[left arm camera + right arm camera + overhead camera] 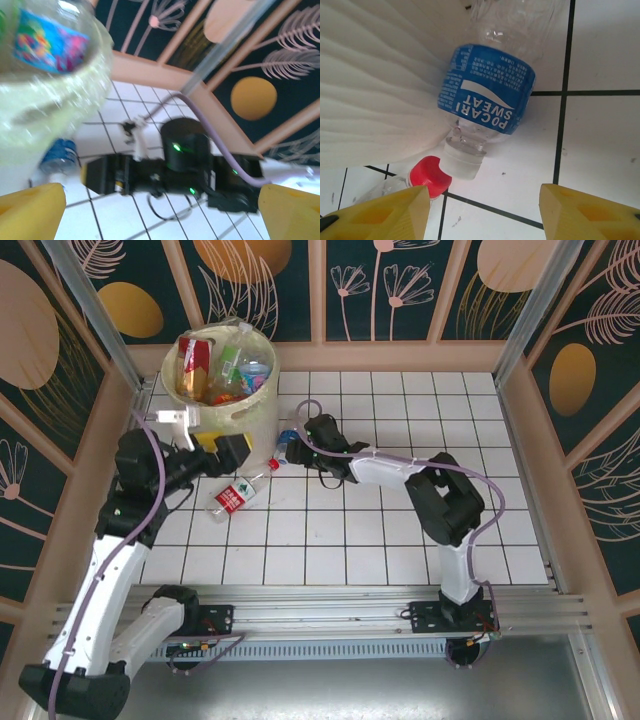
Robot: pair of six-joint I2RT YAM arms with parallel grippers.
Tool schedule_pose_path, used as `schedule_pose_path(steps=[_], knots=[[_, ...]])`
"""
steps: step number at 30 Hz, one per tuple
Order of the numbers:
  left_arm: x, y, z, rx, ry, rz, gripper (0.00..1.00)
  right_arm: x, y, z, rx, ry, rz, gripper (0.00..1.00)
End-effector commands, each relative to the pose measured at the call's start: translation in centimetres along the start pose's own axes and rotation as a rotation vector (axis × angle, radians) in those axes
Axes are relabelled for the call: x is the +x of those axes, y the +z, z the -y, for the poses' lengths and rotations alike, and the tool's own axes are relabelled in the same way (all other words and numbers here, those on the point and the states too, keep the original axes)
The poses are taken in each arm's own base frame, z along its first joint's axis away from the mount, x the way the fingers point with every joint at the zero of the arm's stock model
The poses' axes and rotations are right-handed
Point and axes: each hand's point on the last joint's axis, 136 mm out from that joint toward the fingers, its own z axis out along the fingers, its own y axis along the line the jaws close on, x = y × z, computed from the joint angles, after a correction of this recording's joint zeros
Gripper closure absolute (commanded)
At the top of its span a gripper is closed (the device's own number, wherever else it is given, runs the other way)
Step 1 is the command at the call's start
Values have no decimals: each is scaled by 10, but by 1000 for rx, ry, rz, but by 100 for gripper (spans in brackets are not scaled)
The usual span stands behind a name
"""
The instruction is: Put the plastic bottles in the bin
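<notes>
Right gripper (482, 212) spread wide and empty over the blue-label bottle (487, 107), which lies against the bin (375, 85) wall. Left gripper (160, 214) also wide and empty, probably near the rim; view blurry. Risk: a finger strikes the rippled wall, or the slick, round, thin clear plastic rolls into the red-capped bottle (427, 179).

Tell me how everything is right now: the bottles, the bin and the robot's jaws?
Bin: upright, partly filled.
Bottles in bin: piled inside.
Blue bottle: lying down beside the bin, white cap on.
Red bottle: lying down, red cap on.
Left gripper: jaws open, empty.
Right gripper: jaws open over the blue bottle, empty.
</notes>
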Motion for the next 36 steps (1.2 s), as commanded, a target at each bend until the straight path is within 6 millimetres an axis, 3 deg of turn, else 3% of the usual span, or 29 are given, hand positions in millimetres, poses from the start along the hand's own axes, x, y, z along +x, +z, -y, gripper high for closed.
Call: schedule_pose_path(steps=[1, 5, 8, 15, 23, 29, 36], knots=[[26, -4, 22, 162, -9, -61, 1, -3, 8, -8, -35, 42, -19, 40], [51, -7, 28, 238, -27, -102, 1, 1, 19, -9, -45, 59, -40, 40], [58, -8, 26, 244, -27, -103, 2, 4, 28, -11, -55, 68, -52, 40], [64, -5, 22, 257, -50, -90, 2, 7, 46, -11, -46, 84, -65, 43], [72, -1, 21, 267, -74, -97, 3, 3, 61, 9, 38, 122, -39, 48], [74, 2, 20, 259, -68, -105, 3, -2, 61, 22, 92, 101, -16, 49], [79, 8, 21, 263, -79, -119, 4, -15, 64, 14, 54, 19, 4, 51]])
